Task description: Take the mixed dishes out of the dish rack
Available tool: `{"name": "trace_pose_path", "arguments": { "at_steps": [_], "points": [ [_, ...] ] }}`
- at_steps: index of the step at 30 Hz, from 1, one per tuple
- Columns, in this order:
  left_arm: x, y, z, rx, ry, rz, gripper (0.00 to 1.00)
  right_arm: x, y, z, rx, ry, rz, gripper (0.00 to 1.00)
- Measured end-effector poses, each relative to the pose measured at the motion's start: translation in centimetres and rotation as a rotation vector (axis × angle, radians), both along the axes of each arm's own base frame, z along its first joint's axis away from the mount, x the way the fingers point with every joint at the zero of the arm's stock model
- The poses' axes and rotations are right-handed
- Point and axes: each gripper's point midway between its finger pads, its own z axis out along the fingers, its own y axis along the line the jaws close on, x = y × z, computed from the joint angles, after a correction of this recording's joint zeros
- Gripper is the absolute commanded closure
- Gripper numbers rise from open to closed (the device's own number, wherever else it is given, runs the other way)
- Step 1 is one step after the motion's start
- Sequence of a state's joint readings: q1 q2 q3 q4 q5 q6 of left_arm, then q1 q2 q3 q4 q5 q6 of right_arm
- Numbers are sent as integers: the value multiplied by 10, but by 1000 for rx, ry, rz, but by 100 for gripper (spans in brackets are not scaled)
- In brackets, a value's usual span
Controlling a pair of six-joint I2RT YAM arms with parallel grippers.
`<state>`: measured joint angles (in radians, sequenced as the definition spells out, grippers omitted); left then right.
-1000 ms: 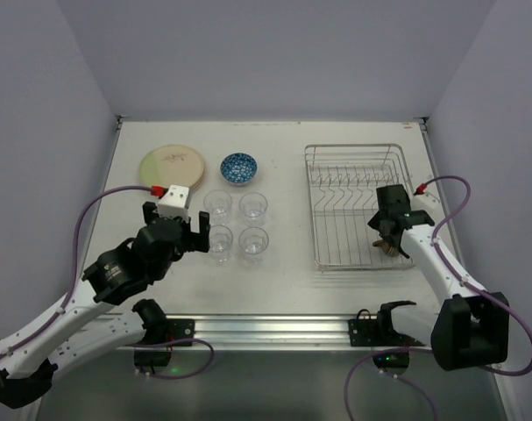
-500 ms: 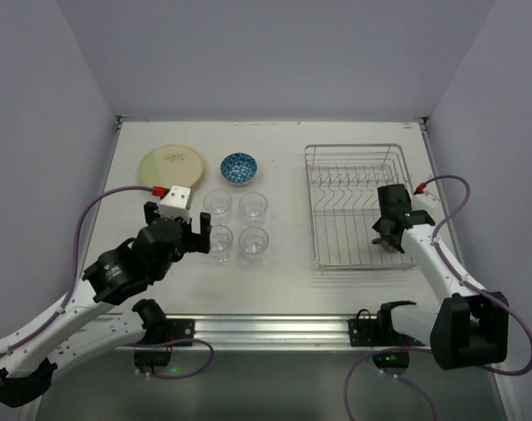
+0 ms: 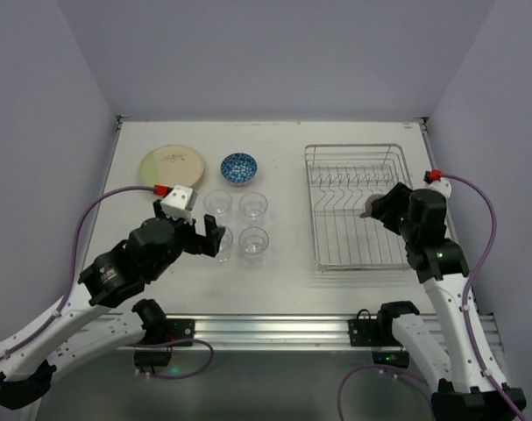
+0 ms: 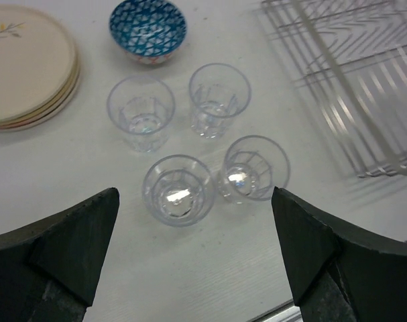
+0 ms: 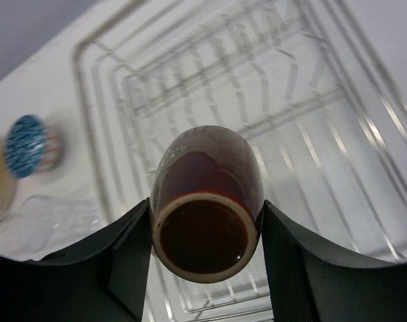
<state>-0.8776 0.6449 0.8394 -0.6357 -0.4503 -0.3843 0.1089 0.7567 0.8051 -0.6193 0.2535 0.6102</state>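
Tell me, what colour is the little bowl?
The bowl is blue with white pattern, clearest in left wrist view.

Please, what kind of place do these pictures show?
Probably a robot test booth, not a home kitchen: plain walls enclose a white table, and two robot arms are bolted to its near edge.

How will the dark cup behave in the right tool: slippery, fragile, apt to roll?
The cup looks glazed and glossy, so probably slippery in the right tool. Its wall is round; laid on its side it would likely roll. Seemingly ceramic: rigid, may chip if dropped on the rack.
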Motion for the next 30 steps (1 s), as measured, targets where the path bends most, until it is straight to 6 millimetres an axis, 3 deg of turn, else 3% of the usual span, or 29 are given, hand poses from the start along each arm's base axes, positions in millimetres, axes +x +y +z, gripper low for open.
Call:
{"name": "trace_pose_path", "arguments": {
  "at_steps": [6, 8, 11, 14, 20, 26, 30],
  "points": [
    [-25, -71, 53, -289, -56, -341, 0, -6, 89, 78, 193, -282, 511, 100],
    [-35, -94, 74, -381, -77, -460, 0, -19, 119, 103, 252, -375, 705, 100],
    [-45, -120, 104, -491, -94, -588, 0, -45, 148, 129, 294, -518, 946, 100],
    [-51, -142, 124, -571, -80, -680, 0, -74, 163, 142, 301, -636, 1120, 100],
    [-69, -183, 142, -746, 15, -884, 0, -125, 178, 156, 284, -845, 1391, 100],
    [-98, -205, 149, -855, 109, -1034, 8, -138, 181, 167, 285, -927, 1486, 100],
    [-115, -214, 153, -899, 141, -1109, 27, -142, 183, 171, 293, -955, 1521, 100]
  ]
}}
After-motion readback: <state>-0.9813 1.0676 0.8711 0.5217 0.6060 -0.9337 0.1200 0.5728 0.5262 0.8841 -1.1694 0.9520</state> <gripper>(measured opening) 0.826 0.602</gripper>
